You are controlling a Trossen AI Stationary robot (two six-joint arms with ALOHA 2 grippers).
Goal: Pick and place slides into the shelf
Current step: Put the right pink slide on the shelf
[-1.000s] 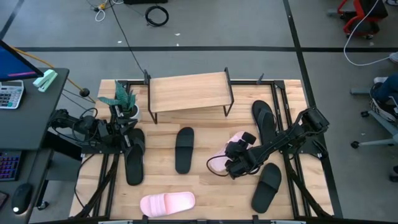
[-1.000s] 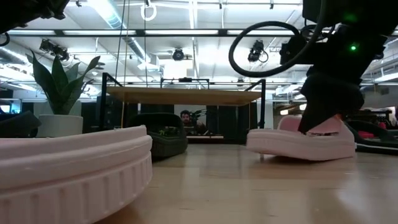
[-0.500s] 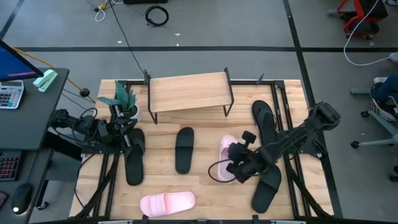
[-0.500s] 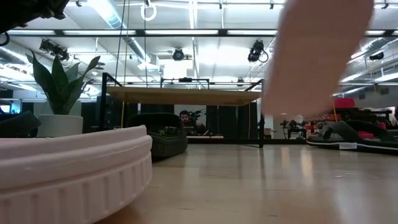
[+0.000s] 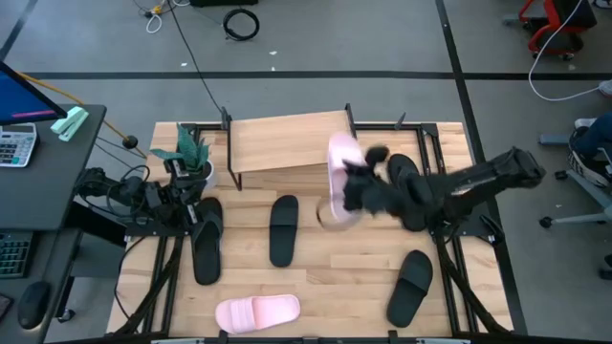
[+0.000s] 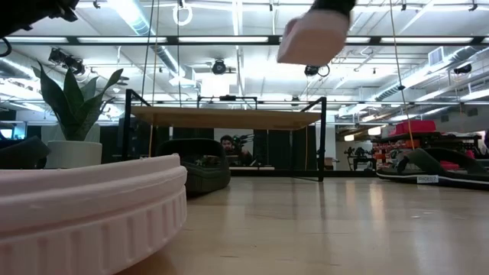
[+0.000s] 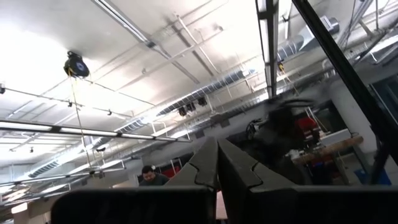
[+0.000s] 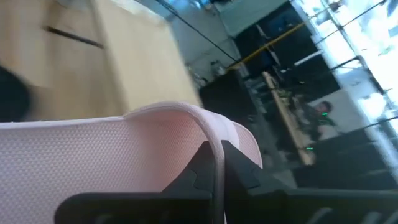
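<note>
the left gripper (image 7: 216, 171) waits at the table's left edge beside the potted plant (image 5: 189, 153), its fingers (image 7: 202, 165) pressed together with nothing between them; just beside it lies a black slide (image 5: 207, 241), a second black slide (image 5: 283, 229) lies in front of the shelf (image 5: 287, 139), and a pale pink slide (image 5: 257, 311) rests near the front edge; right of centre the right gripper (image 5: 356, 183) is raised off the table by the shelf's right end, its fingers (image 8: 202, 163) nipped tight on the strap of the other pink slide (image 5: 341, 170), which hangs clear of the wood and overlaps the shelf's right corner; two more black slides (image 5: 411, 287) lie on the right side, one partly under the arm
</note>
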